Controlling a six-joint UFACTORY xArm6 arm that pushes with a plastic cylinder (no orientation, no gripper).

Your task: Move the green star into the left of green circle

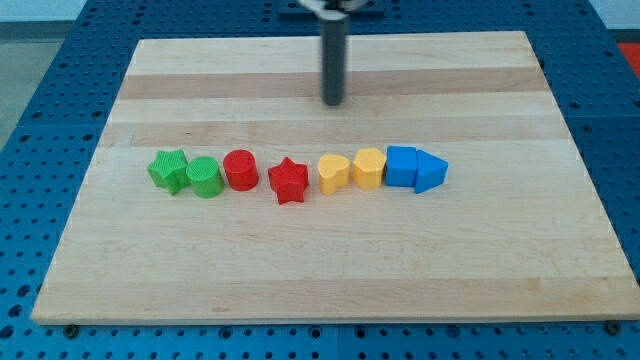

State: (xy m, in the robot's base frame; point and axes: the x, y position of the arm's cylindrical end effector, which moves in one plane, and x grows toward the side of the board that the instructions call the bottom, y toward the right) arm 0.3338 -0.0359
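You are viewing my tip point(332, 102), holding nothing, hovering near the board's top edge; the green star point(168, 170) is lying at the left end of the row across the middle, touching the green circle point(204, 177) on its right.

- The blocks form one packed row across the middle of the table point(330, 260): green star point(168, 170), green circle point(204, 177), red cylinder point(240, 169), red star point(288, 180), yellow heart point(333, 173), yellow block point(368, 168), blue cube point(401, 165), blue triangle point(431, 172).
- Neighbours touch or nearly touch, so nothing passes between them.
- The green star closes the row's left end; open wood lies to its left.
- Wide bare bands run above and below the row.
- My tip point(332, 102) stands in the upper band, well apart from every block.
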